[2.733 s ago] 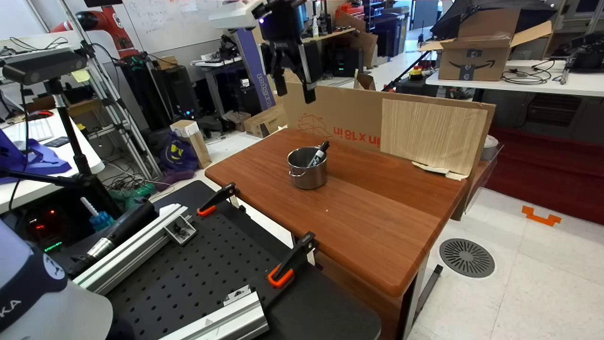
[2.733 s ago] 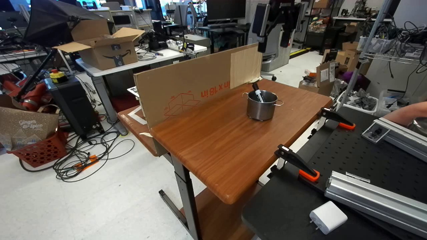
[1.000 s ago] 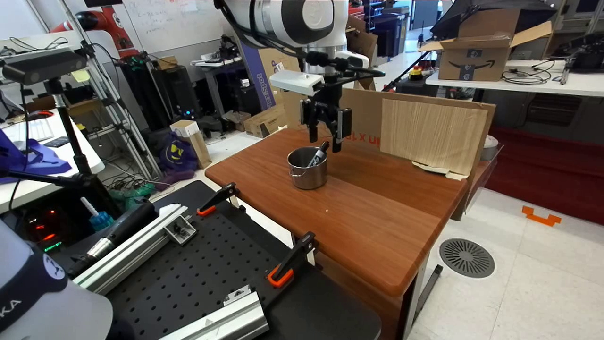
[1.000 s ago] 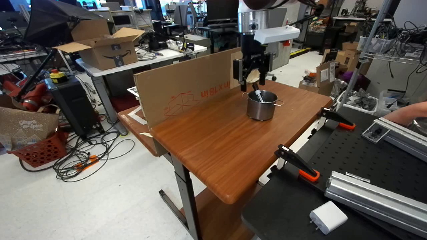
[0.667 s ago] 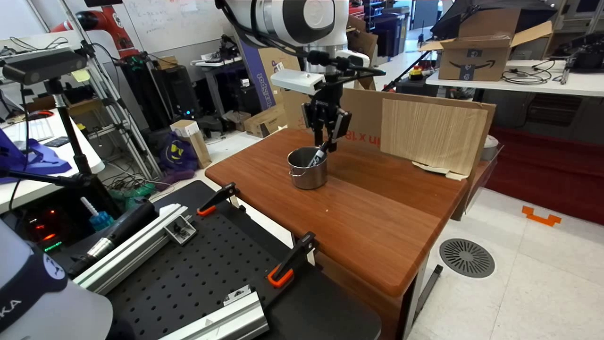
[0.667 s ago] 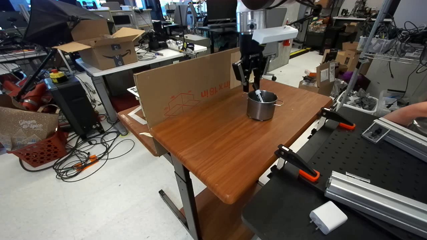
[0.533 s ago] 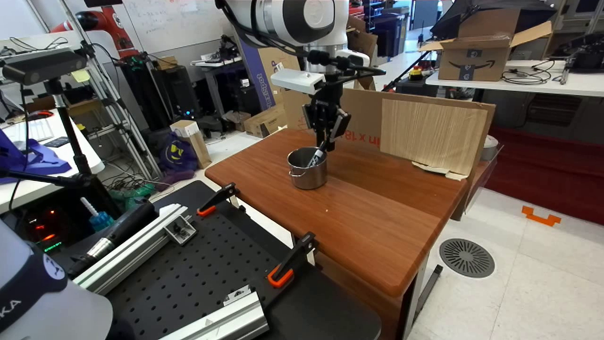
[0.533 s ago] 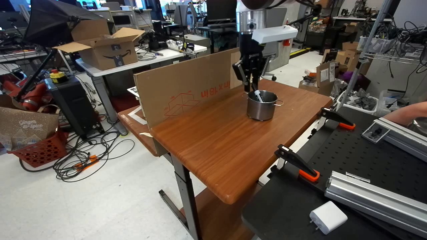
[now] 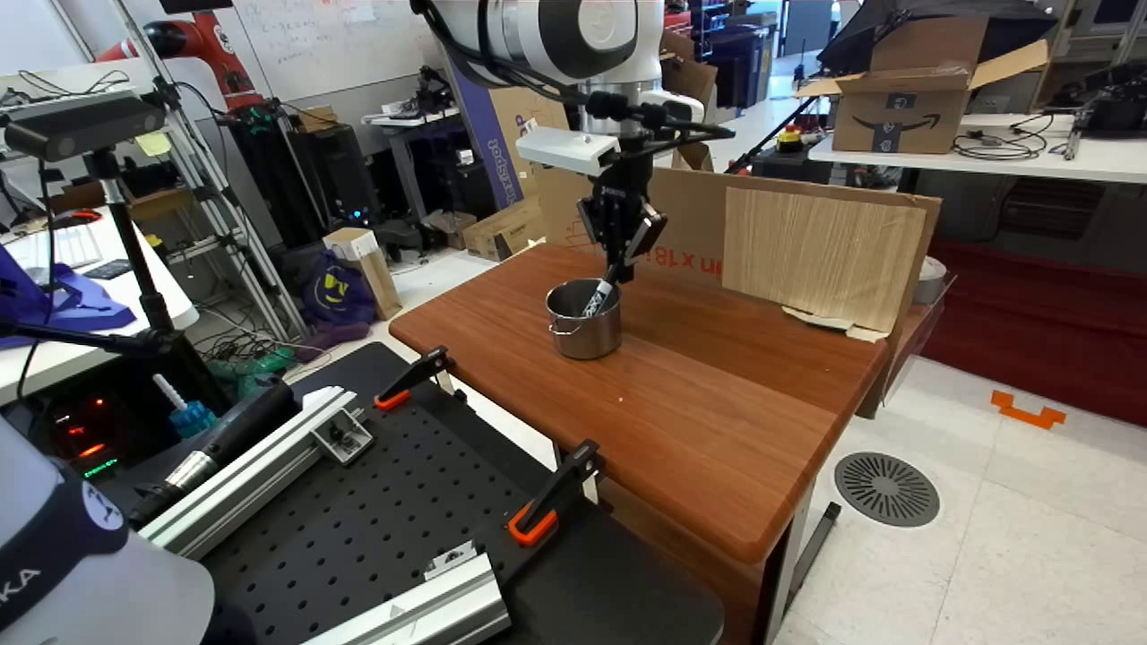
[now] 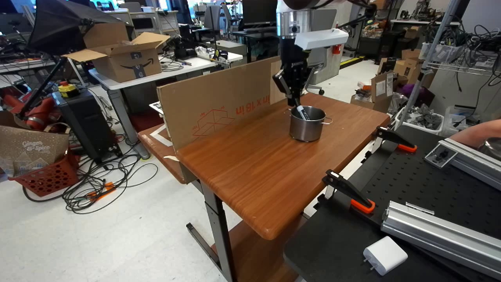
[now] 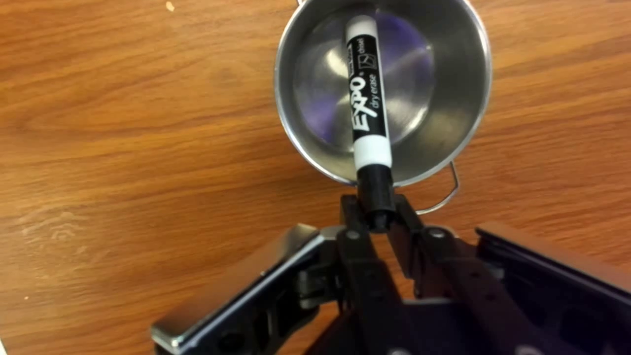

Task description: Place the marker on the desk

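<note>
Though in cup (image 11: 459,79), marker (image 11: 368,103) in claw (image 11: 377,207)

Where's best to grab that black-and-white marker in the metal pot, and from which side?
Probably its black cap, from above, where the black end effector pinches it: the slim cylindrical marker slants out of the round silver metal pot, cap end uppermost.

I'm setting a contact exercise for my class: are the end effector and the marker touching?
Touching. The wrist view shows the end effector gripping the black cap of the marker, one jaw against each side, no gap visible.
</note>
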Controlling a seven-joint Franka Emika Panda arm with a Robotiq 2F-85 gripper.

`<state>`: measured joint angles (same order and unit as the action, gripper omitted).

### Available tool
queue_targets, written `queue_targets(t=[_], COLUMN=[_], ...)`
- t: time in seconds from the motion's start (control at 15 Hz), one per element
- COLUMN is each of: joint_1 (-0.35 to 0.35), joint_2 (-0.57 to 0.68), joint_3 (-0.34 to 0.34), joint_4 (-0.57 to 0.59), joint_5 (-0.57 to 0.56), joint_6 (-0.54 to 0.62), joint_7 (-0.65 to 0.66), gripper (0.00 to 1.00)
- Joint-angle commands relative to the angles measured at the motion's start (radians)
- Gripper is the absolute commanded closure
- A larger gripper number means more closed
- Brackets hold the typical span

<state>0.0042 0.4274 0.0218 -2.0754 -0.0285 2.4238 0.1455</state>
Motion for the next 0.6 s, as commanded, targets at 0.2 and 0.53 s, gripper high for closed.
queue_targets(t=[0.2,0.53], joint_1=[0.002,-0.009], joint_2=[-0.04,-0.144], joint_3=[-0.005,0.003], joint_4=[-0.007,-0.039], joint_5=[0.032,0.068], joint_6=[-0.028,-0.031], joint_7=[-0.019,-0.034], gripper=[0.95,0.95])
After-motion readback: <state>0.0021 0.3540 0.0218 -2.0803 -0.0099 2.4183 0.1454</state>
